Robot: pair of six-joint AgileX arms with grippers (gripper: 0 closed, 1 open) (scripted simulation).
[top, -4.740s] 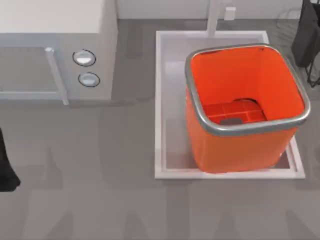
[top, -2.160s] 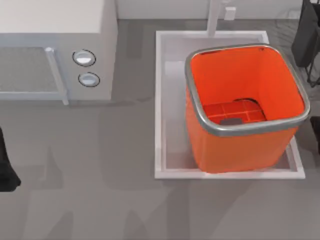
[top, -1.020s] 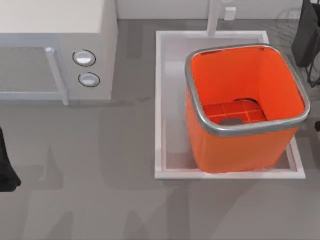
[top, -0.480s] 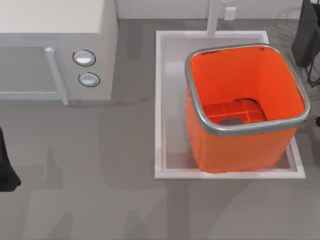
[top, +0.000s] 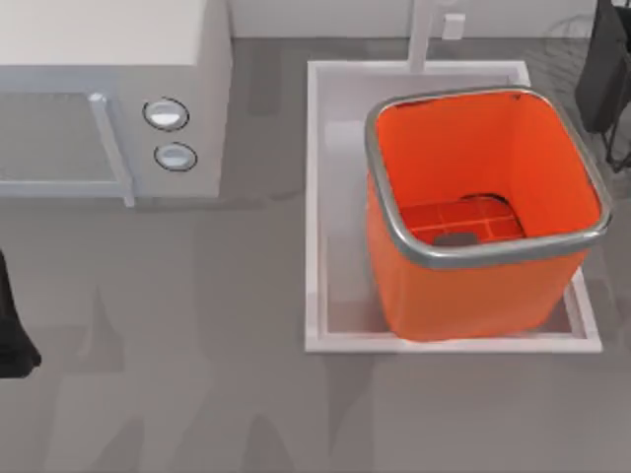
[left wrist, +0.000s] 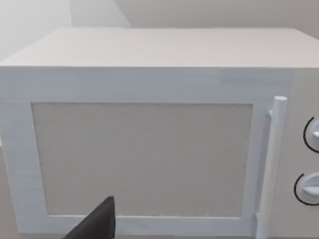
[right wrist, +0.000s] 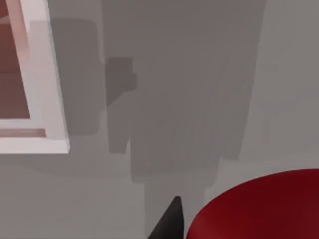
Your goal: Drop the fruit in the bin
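A dark red, rounded fruit [right wrist: 259, 209] is held in the right gripper above the grey table [right wrist: 199, 99], right under the right arm's wrist camera, touching one dark fingertip [right wrist: 169, 221]. The orange bin [top: 483, 296] stands in a white tray [top: 315, 197] at table right. Its corner [right wrist: 47, 99] sits well apart from the fruit. The left arm [top: 12, 330] rests at the left edge, facing a microwave [left wrist: 149, 124]. The right arm seems nearer.

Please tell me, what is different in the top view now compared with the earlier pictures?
A dark part of the right arm came in at the right edge, beside the bin, then went out of view again. The bin, the tray and the microwave did not move.
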